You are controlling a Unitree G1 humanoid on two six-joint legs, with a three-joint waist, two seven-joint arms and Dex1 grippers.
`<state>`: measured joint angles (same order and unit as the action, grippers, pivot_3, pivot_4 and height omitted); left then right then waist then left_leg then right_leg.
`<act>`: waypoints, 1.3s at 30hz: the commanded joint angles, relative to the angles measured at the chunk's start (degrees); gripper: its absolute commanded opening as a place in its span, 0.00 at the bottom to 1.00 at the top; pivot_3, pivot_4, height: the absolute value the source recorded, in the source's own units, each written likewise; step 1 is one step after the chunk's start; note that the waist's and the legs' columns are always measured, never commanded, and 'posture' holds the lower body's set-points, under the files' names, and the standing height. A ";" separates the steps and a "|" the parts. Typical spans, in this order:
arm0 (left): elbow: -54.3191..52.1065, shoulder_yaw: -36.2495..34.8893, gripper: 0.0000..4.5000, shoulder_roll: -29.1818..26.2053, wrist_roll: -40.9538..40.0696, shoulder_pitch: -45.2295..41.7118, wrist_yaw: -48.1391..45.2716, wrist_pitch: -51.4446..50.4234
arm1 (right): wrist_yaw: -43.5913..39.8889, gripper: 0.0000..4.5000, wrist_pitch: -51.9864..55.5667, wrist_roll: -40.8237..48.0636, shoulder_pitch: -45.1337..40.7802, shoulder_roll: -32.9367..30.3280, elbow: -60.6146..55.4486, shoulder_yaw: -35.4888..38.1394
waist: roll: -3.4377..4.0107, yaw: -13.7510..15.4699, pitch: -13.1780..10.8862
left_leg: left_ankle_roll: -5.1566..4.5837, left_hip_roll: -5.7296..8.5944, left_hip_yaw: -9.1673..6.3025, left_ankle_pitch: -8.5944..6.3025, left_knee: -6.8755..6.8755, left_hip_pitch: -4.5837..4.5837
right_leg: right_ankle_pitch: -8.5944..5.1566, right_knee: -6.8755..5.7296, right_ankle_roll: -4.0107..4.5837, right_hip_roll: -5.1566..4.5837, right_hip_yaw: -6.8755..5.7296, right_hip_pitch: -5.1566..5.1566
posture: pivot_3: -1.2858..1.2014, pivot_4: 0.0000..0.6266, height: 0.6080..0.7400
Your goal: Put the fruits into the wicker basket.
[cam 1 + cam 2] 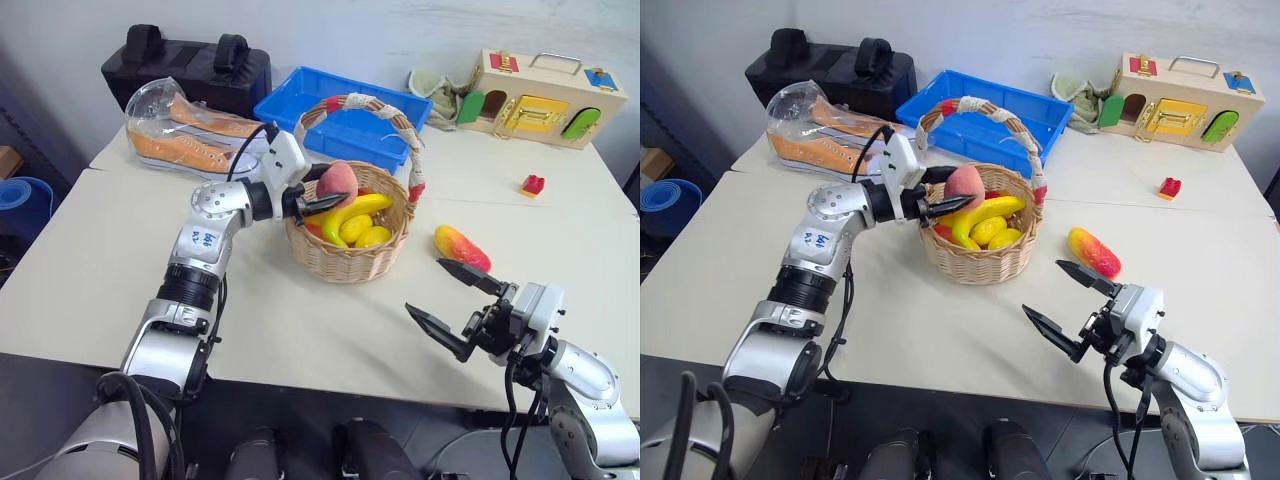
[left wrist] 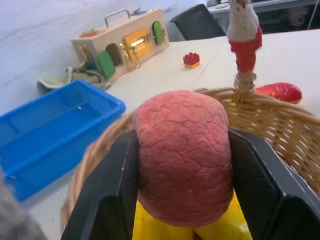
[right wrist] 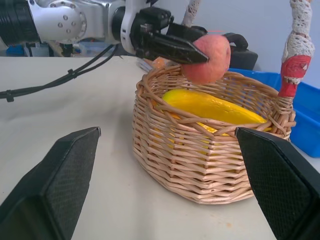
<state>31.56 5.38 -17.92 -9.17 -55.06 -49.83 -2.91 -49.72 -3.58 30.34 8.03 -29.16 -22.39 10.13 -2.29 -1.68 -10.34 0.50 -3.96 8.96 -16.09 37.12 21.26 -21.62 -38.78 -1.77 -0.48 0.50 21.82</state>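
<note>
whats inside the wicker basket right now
In the wicker basket: a yellow banana and two smaller yellow fruits. The left gripper holds the peach above them. The basket's bottom is covered.

Silver jointed arms, black cables, black two-fingered left tool (image 1: 322,198).

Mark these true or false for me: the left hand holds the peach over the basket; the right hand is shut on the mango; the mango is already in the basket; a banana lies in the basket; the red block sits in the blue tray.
1. The left hand holds the peach over the wicker basket: true.
2. The right hand is shut on the mango: false, it is open and holds nothing.
3. The mango is in the basket: false, it lies on the table beside it.
4. A banana lies in the basket: true.
5. The red block sits in the blue tray: false, it is on the table.
</note>
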 commanded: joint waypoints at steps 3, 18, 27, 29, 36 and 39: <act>-5.97 -2.15 0.78 -1.17 -1.40 -0.59 0.09 0.09 | 0.43 1.00 -1.54 0.46 1.52 0.22 -3.29 1.06 | 0.00 0.02 0.00 | -0.05 0.04 0.00 0.01 0.03 0.01 | 0.00 0.00 0.00 -0.05 0.00 -0.02 | 0.52 0.24 1.00; -30.60 -14.54 1.00 -21.96 -18.06 24.84 -18.24 -12.74 | 0.48 1.00 -5.79 1.37 10.84 0.40 2.45 13.66 | 0.10 -0.08 -0.05 | 0.03 0.01 -0.14 0.09 -0.08 -0.09 | -0.04 -0.09 0.06 -0.05 -0.07 -0.10 | 0.52 0.24 1.00; -24.89 -23.13 1.00 -30.61 -20.03 38.33 -24.16 -11.13 | -0.38 1.00 -13.80 -2.44 13.25 -0.57 15.88 19.25 | 0.15 -0.28 -0.08 | -0.20 0.11 -0.30 -0.09 -0.12 -0.14 | -0.03 0.06 0.15 -0.22 -0.15 -0.27 | 0.52 0.24 1.00; -27.54 -22.29 1.00 -30.10 -21.54 38.07 -23.85 -13.55 | -0.92 1.00 -10.62 -2.65 9.59 -3.31 16.50 17.11 | 0.19 -0.32 -0.11 | -0.21 0.14 -0.30 -0.11 -0.13 -0.14 | -0.03 0.08 0.15 -0.28 -0.16 -0.28 | 0.52 0.24 1.00; -36.12 -18.54 1.00 -28.53 -23.54 38.59 -21.55 -19.69 | 4.38 1.00 15.07 -8.66 -18.99 -13.73 23.93 4.36 | 0.50 -2.18 -0.30 | -0.17 0.15 -0.30 -0.03 -0.14 -0.11 | 0.04 0.01 0.19 -0.27 -0.16 -0.20 | 0.52 0.24 1.00; -38.58 -18.00 1.00 -27.01 -23.94 39.31 -19.95 -20.04 | 2.20 1.00 20.88 -13.82 -33.36 -15.09 33.93 -3.20 | 0.55 -2.29 -0.33 | -0.05 0.10 -0.36 0.00 -0.20 -0.05 | 0.01 0.00 0.22 -0.10 -0.17 -0.09 | 0.52 0.24 1.00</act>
<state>-4.51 -12.05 -45.21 -31.57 -15.86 -70.70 -22.81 -46.55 14.46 18.90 -22.88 -42.91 8.24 9.21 -1.74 -3.97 -10.67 0.51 -3.88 8.57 -16.06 36.91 21.21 -21.61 -38.77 -1.54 -0.53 0.34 21.76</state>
